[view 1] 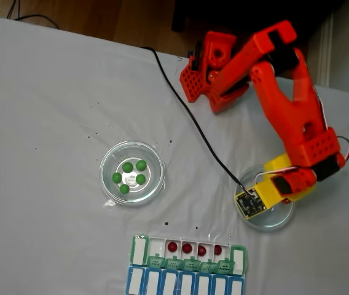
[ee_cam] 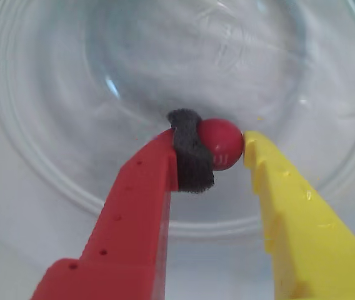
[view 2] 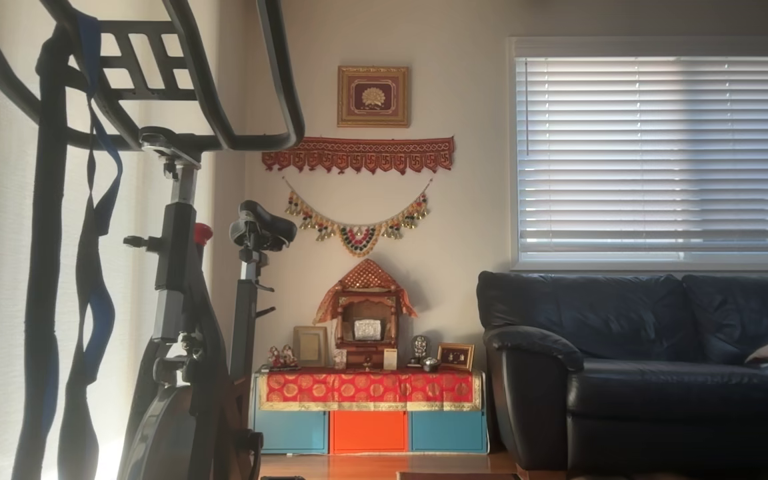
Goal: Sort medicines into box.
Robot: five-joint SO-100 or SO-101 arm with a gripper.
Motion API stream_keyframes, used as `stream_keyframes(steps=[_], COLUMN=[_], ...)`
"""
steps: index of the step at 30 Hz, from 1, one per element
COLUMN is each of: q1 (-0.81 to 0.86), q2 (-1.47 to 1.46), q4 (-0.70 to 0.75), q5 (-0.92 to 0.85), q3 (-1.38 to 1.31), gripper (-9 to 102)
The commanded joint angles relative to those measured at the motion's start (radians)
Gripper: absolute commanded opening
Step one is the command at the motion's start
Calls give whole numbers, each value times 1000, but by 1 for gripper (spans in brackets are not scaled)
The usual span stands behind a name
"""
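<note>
- Gripper (ee_cam: 230, 147) pinching red pill (ee_cam: 221, 144), wrist view centre, over clear dish (ee_cam: 52, 169).
- Pill looks light, hard, glossy, so prob. slippery; hold across its widest part.
- Green pill box (view 1: 239, 257) at fixed view bottom centre.

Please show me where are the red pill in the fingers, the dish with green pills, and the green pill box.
red pill (ee_cam: 221, 142), wrist view, its glossy front.
dish with green pills (view 1: 109, 155), fixed view, its clear rim at upper left.
green pill box (view 1: 238, 259), fixed view, its right end.
</note>
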Motion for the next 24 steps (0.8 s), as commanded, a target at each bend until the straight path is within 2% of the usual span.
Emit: stream_keyframes(steps=[1,11,16,24], q1=[44,229,388,618], q2=[156,272,158,-46], q4=[2,44,40,-46], q5=[5,-31,-94,-155], q3=[-51,-176,-282,-416], gripper=[1,1,1,1])
